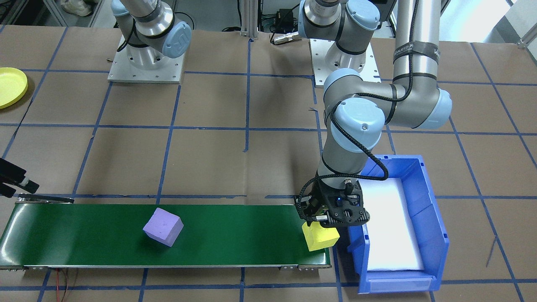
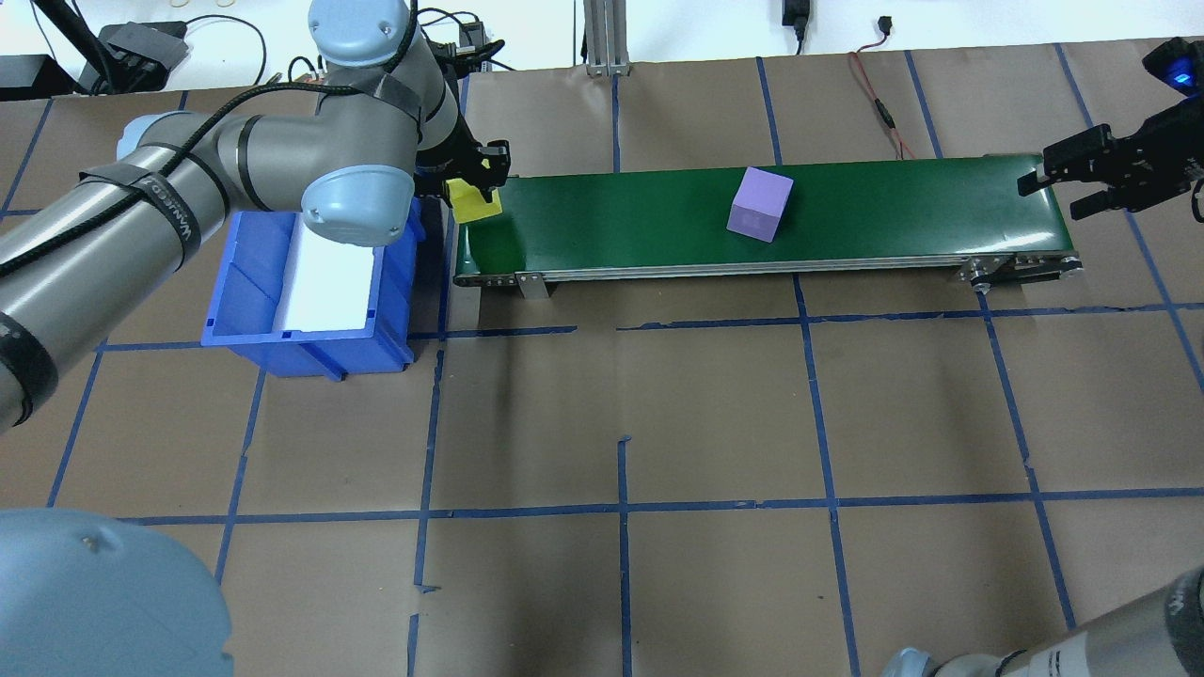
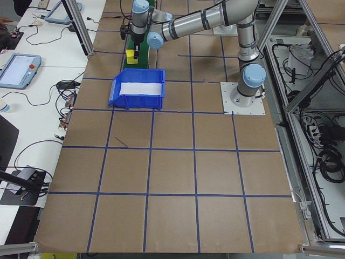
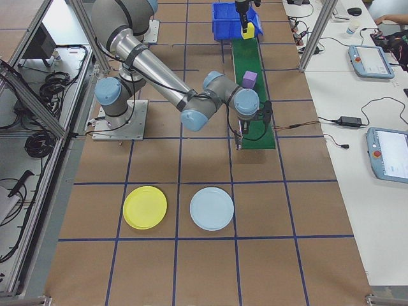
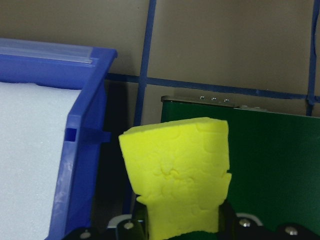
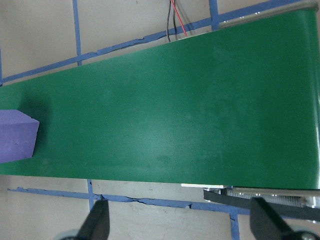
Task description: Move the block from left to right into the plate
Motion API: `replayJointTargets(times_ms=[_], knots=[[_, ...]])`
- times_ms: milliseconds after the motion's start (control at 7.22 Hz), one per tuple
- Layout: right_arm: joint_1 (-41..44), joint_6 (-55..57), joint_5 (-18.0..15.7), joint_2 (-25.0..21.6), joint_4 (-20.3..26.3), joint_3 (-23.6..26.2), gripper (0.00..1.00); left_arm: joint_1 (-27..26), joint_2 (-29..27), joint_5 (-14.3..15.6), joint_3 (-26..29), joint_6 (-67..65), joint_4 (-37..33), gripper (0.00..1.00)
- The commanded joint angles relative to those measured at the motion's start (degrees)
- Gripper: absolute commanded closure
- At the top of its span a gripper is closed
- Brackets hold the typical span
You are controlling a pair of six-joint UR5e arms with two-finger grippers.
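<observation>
Across the worktop point(image 1: 251, 159), front-facing view: left arm bends at the elbow and drops its wrist straight down at the conveyor belt's point(image 1: 105, 239) end beside the blue bin point(image 1: 432, 226). Left hand point(image 1: 325, 224) pinches the yellow foam block point(image 1: 320, 238), which sits tilted, one corner toward the camera, over the belt's end just beside the bin wall. Block near-cubic; no clear long axis. Purple foam block point(image 1: 163, 227) rests mid-belt, also turned corner-on. Yellow plate point(image 1: 10, 86) at the view's left edge, well apart from both blocks. Arm strap carries white lettering, too cut off to read.

Overhead view: left arm reaches forward over the bin point(image 2: 245, 310); hand point(image 2: 475, 183) closed on the yellow block point(image 2: 470, 202) at the belt's point(image 2: 894, 207) left end. Right hand point(image 2: 1058, 183) hovers just past the belt's right end, fingers spread, nothing between them. Strap on the left forearm bears lettering, not clearly legible. Purple block point(image 2: 759, 204) at belt centre.

Right side view: yellow plate point(image 4: 145, 207) lies flat on the worktop beside a pale blue plate point(image 4: 211, 208), near the camera; yellow block point(image 4: 248, 31) far off at the belt's far end.

Left wrist view: yellow block point(image 5: 177, 175) upright between the fingers, surface dimpled, bin wall point(image 5: 82, 165) to its left.

Right wrist view: fingers point(image 6: 97, 222) wide apart above the belt point(image 6: 175, 115); purple block point(image 6: 17, 135) at the left edge.
</observation>
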Motion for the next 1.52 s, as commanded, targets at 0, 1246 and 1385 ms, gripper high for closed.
replayJointTargets(times_ms=[0,1246,1385], knots=[[-0.25,0.68,0.19,-0.39,-0.29,0.93,0.00,-1.02,-1.03,-0.20,-0.04,-0.10,0.16,0.65],[-0.25,0.95,0.27,-0.39,-0.47,2.33,0.00,0.54,18.09,0.76,-0.21,0.34,-19.14,0.00],[-0.25,0.95,0.19,-0.22,-0.47,2.16,0.00,2.20,21.25,0.76,-0.13,0.34,-22.74,0.00]])
